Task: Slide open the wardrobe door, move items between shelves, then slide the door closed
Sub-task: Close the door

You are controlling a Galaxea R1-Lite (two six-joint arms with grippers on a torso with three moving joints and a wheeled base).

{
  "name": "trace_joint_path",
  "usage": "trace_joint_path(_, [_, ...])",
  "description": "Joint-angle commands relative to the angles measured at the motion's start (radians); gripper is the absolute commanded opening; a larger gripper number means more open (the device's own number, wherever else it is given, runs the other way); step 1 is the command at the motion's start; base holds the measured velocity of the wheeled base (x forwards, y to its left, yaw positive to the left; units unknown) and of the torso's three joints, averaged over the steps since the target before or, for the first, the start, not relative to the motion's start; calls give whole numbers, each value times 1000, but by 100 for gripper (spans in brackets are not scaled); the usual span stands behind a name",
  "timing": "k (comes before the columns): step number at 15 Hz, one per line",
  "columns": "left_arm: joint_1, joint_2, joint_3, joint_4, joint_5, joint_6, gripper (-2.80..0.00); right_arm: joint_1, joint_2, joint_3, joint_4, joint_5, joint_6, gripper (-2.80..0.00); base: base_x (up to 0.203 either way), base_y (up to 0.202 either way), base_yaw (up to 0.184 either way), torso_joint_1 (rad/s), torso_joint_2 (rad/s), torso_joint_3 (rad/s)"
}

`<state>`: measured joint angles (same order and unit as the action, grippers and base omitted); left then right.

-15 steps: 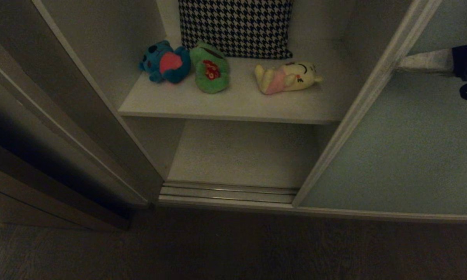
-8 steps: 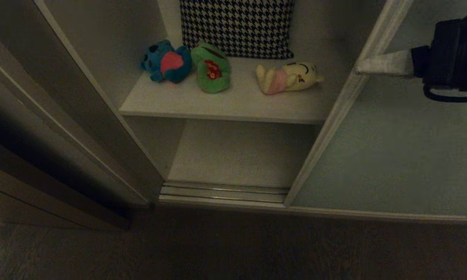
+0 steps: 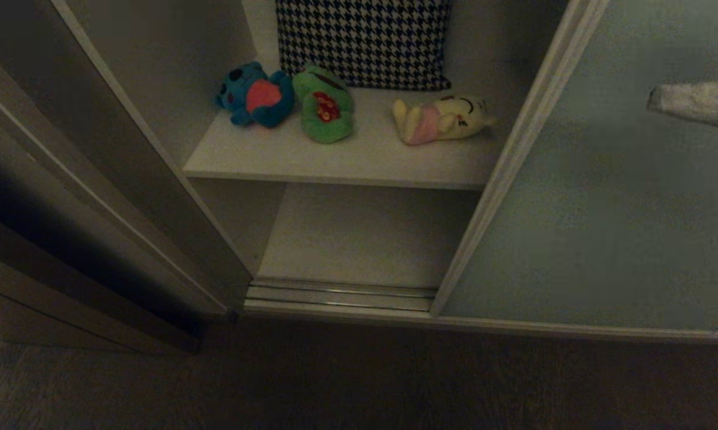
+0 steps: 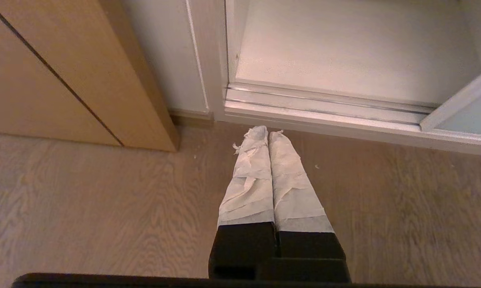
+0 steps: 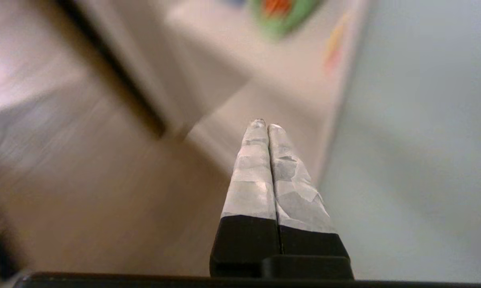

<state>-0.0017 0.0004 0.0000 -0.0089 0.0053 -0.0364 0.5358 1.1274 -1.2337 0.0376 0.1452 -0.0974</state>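
Right now the sliding wardrobe door point(image 3: 604, 197) stands partly across the opening, its cream-silver edge frame point(image 3: 508, 161) running down just beside the yellow plush toy point(image 3: 442, 119). It looks like a tall, stiff panel, probably heavy enough to need a steady sideways push; its matte face gives nothing to pinch, so the raised edge frame is likely the best place to press. The right gripper point(image 3: 654, 100) hangs in front of the panel, apart from that frame, with its tape-wrapped fingers point(image 5: 260, 168) pressed together on nothing. The left gripper point(image 4: 267, 134) is parked low over the wooden floor point(image 4: 84, 208), also closed and empty.

On the upper white shelf point(image 3: 347, 164) lie the blue plush toy point(image 3: 254, 95) and the green frog point(image 3: 324, 104), touching each other, with the yellow one well apart to the side. They look soft and light and should squash under a grip. A houndstooth cushion point(image 3: 365, 42) leans behind them. The lower shelf point(image 3: 365, 239) sits behind the silver floor rails point(image 3: 341, 294), and the room is dim.
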Motion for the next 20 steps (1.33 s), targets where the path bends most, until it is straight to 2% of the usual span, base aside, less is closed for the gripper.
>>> trace_joint_path(1, [0,0,0,0,1,0,-280,-6,29,54,-238,-64,-3,-280,0,0,0,0,0,0])
trace_joint_path(3, [0,0,0,0,1,0,-280,-6,96,65,-372,-104,-3,-280,0,0,0,0,0,0])
trace_joint_path(4, [0,0,0,0,1,0,-280,-6,118,60,-393,-121,-4,-280,0,0,0,0,0,0])
trace_joint_path(9, [0,0,0,0,0,0,-280,-8,174,40,-402,-131,4,-280,0,0,0,0,0,0])
trace_joint_path(12, [0,0,0,0,0,0,-280,-10,195,31,-403,-170,7,-280,0,0,0,0,0,0])
trace_joint_path(20, [0,0,0,0,1,0,-280,8,241,14,-456,-173,9,-280,0,0,0,0,0,0])
